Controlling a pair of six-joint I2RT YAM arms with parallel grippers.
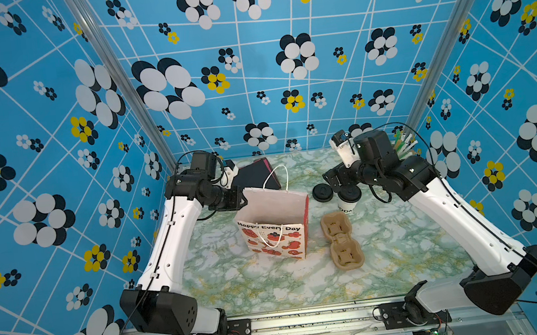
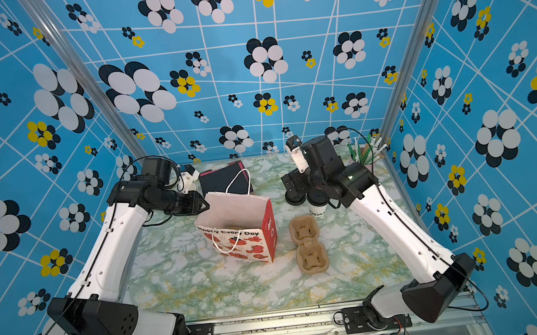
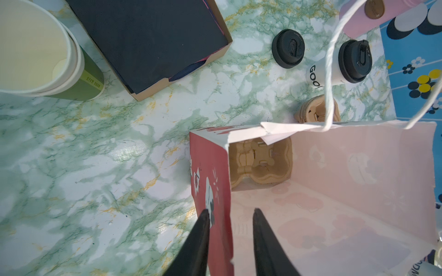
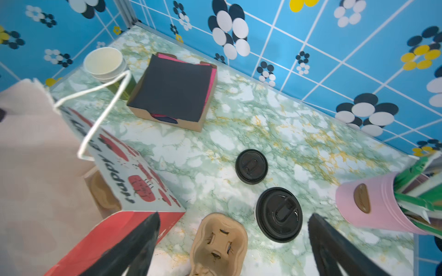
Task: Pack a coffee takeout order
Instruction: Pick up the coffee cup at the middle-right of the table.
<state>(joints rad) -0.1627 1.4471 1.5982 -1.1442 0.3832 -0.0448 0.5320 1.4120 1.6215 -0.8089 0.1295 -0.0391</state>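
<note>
Straddling the paper bag's (image 1: 273, 233) red side wall, the left gripper (image 3: 230, 212) stands parted, gripping nothing. Right of the bag, the right gripper (image 4: 234, 214) hangs wide open over the lidded white cup (image 1: 347, 204); a loose black lid (image 1: 322, 192) sits just beside it. Behind the bag lies the black napkin (image 1: 256, 176) in a cardboard box (image 4: 167, 123).

One paper bag (image 1: 273, 222). Two carriers: a carrier (image 1: 341, 241) on the table (image 1: 240, 292), a second carrier (image 3: 260, 162) inside the bag. One white cup (image 1: 345, 207). Two black lids: a lid (image 4: 278, 213) on that cup, a loose lid (image 4: 251, 166) beside it. One tray (image 4: 141, 112) of napkins: black napkin (image 4: 172, 88) on top, pink napkins (image 4: 177, 59) beneath, sheets too close to count. Green cups (image 3: 91, 78) nested, at least two rims showing. One pink pot (image 4: 346, 208) of sticks (image 4: 416, 191), too bunched to count.
</note>
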